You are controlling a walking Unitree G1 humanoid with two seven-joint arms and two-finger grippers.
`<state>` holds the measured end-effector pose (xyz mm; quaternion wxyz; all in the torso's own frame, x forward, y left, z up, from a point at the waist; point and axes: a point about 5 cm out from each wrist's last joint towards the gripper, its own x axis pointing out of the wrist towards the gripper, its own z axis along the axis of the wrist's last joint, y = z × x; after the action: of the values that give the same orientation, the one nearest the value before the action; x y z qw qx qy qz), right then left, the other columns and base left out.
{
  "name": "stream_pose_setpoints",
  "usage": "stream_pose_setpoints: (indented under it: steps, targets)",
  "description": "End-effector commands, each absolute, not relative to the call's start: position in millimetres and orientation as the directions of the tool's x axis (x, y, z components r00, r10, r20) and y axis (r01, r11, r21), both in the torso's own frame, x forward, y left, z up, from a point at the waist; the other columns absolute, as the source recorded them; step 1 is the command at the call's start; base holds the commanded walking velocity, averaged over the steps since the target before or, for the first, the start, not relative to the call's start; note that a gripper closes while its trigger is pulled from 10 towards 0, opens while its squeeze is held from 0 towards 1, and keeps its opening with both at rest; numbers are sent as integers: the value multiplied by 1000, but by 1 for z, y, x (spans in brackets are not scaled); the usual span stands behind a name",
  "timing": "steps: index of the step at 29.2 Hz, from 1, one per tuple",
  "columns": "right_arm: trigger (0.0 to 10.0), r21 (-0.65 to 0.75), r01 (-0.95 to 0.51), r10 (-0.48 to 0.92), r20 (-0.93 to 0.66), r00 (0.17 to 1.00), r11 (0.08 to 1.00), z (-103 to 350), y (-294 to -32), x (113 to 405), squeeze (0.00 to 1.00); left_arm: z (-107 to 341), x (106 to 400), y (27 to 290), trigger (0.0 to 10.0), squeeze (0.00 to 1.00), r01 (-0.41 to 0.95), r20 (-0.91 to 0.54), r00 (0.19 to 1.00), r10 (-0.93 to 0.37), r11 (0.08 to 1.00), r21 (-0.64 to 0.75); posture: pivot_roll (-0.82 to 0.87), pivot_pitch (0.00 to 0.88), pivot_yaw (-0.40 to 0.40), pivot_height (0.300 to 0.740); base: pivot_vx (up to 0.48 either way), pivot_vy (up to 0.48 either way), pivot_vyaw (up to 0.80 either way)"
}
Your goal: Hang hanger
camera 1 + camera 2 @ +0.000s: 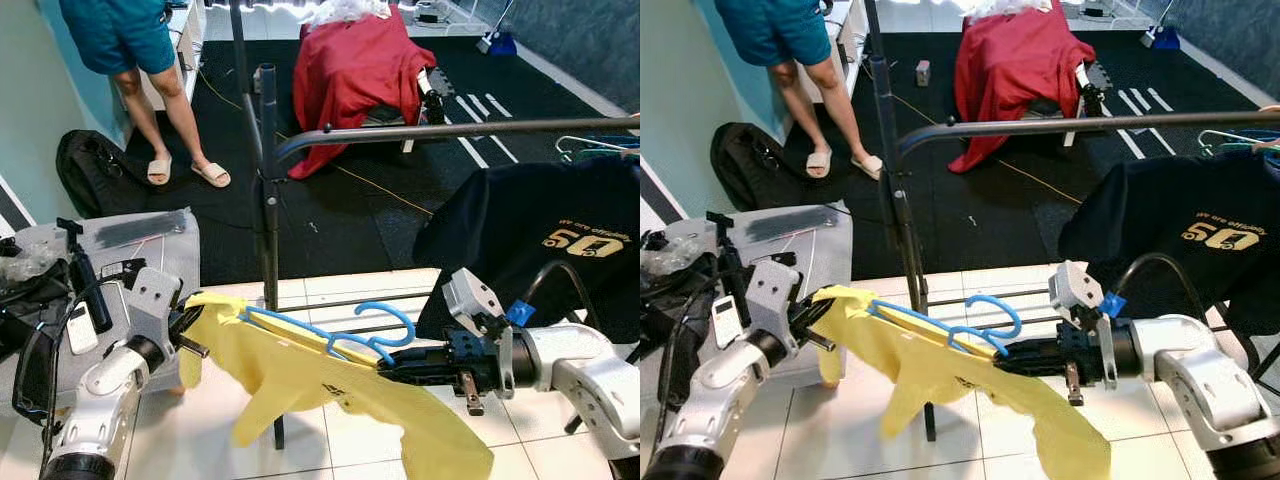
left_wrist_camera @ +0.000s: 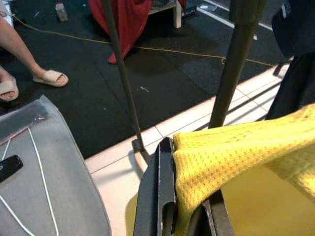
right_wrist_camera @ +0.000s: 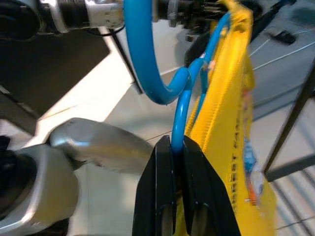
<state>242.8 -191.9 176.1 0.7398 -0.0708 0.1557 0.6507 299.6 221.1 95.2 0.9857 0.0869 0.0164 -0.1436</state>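
Our right tool [image 1: 385, 368] pinches the blue hanger [image 1: 335, 335] just below its hook; our left tool [image 1: 188, 325] is clamped on the yellow shirt [image 1: 300, 375]. The hanger is held in the air, well below the rail [image 1: 450, 130], nearer the right arm.

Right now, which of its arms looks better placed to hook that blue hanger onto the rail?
Probably the right. The right gripper pinches the blue hanger just below its hook, under the rail; the left gripper holds the yellow shirt.

We find the hanger [image 1: 340, 335] clamped between the right gripper [image 1: 385, 368] fingers, shirt [image 1: 330, 385] draped on it. The left gripper [image 1: 185, 325] fingers pinch the shirt's far end. The rail [image 1: 450, 130] runs beyond both fingertips.
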Motion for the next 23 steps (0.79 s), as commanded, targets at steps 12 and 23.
stream_pose_setpoints:
  steps: [12,23]
  targets:
    - [10000,118,-984,927,-366,79,130,191,-215,237,0,72,288,270,0,0,35,-217,976,14,974,222,-101,99,-6,740,0,0,0]
    - [10000,-62,-962,926,-260,273,266,205,-208,262,0,41,281,248,0,0,156,-405,912,-67,969,190,-95,100,-6,740,0,0,0]
